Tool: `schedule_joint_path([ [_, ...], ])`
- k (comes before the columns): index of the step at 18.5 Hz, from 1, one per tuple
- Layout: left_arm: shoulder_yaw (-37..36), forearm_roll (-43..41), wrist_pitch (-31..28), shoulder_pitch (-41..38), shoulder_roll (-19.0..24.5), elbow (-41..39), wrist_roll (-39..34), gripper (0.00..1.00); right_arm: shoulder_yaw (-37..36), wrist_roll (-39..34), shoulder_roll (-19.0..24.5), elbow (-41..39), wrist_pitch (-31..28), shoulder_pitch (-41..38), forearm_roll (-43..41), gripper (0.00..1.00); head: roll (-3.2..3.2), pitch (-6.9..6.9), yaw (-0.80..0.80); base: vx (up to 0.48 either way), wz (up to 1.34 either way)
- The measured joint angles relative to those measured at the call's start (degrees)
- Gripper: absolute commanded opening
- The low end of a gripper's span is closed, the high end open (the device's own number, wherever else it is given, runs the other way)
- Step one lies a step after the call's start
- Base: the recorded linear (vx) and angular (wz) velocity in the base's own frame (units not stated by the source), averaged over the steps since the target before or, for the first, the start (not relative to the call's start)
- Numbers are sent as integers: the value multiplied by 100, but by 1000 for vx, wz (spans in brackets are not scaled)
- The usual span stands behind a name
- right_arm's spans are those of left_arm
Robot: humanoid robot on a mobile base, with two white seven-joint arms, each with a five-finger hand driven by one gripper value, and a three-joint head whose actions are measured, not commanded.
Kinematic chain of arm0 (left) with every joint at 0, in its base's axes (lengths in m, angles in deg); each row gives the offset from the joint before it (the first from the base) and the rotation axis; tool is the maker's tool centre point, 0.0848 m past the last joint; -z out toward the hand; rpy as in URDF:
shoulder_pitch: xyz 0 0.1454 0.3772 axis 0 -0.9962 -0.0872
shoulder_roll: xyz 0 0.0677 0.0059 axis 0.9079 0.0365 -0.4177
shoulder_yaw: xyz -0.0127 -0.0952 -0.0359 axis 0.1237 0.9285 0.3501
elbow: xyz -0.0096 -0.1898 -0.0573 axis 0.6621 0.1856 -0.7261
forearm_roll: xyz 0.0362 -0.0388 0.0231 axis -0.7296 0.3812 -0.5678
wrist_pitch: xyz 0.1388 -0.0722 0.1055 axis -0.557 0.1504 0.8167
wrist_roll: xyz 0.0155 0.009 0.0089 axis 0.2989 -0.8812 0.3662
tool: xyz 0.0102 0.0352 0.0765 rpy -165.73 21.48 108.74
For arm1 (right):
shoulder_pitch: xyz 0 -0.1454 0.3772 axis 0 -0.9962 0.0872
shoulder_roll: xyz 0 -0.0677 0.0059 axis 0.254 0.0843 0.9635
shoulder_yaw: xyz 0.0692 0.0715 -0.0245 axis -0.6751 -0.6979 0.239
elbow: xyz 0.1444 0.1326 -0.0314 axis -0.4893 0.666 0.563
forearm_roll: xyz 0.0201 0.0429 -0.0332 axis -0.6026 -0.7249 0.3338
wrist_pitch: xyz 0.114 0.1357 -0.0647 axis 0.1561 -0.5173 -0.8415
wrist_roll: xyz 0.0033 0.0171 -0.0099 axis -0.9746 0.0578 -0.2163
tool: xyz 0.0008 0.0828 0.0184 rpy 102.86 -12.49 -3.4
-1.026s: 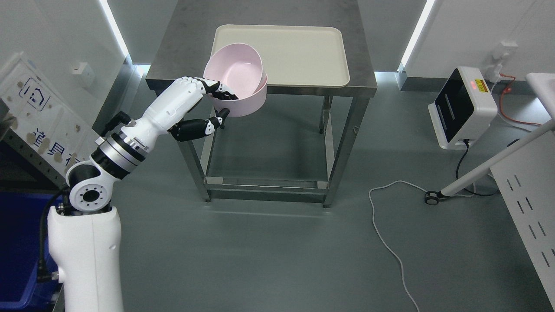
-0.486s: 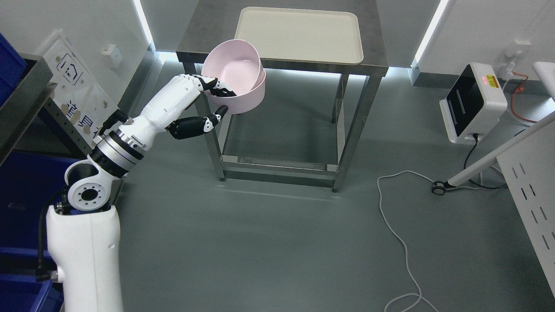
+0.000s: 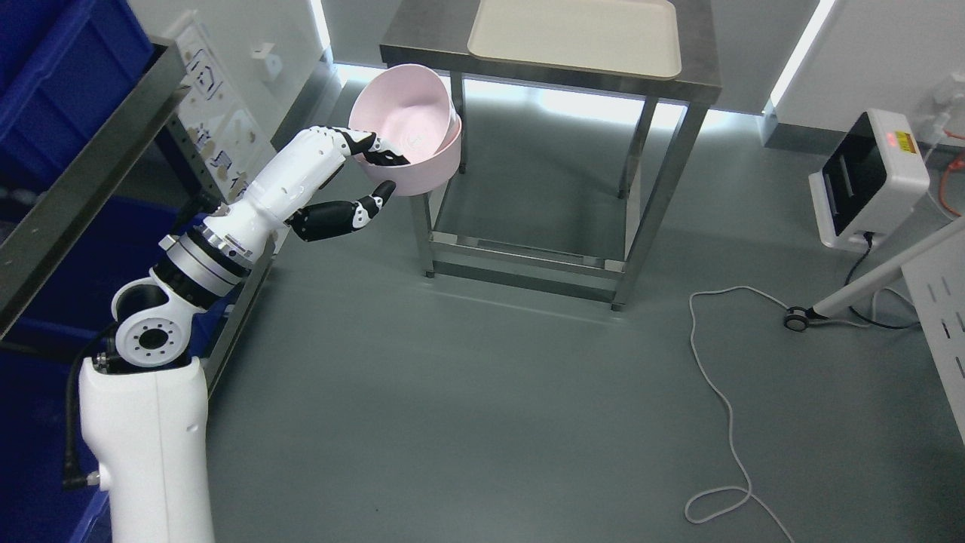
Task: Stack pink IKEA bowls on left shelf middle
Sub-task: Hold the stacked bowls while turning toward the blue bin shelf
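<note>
1. We see the fingers [image 3: 377, 154] of the left hand [image 3: 343, 181] curled over the near rim of the bowls [image 3: 411, 132], their dark tips reaching inside, while the thumb [image 3: 369, 207] presses up against the outer wall from below; the rim is pinched between them.
2. The bowls are two pink ones nested together, the inner one tilted so its opening faces toward us and to the left. We see them held in the air, clear of any surface, just in front of the left front corner of the table [image 3: 422, 49].
3. Behind the hand, the white forearm [image 3: 279, 188] runs down and left to a metal wrist ring and a round joint, then to the white upper arm at the lower left edge.
4. On the table lies a cream tray [image 3: 577, 34], cut off by the top edge of the view.
5. At the far left stands a metal shelf [image 3: 83, 181] with blue bins [image 3: 53, 83] on it; the bowls are well apart from it.
6. A white cable [image 3: 716, 392] curls over the grey floor at the right, and a white device [image 3: 867, 177] with a dark face sits by the wall.
</note>
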Motion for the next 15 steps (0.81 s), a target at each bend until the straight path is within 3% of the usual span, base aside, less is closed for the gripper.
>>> schedule_joint_path([
  [15,-21,47,32,76,0,2,11,4,0,0,0,0,34,0,0,100,0,0,0,-189,742],
])
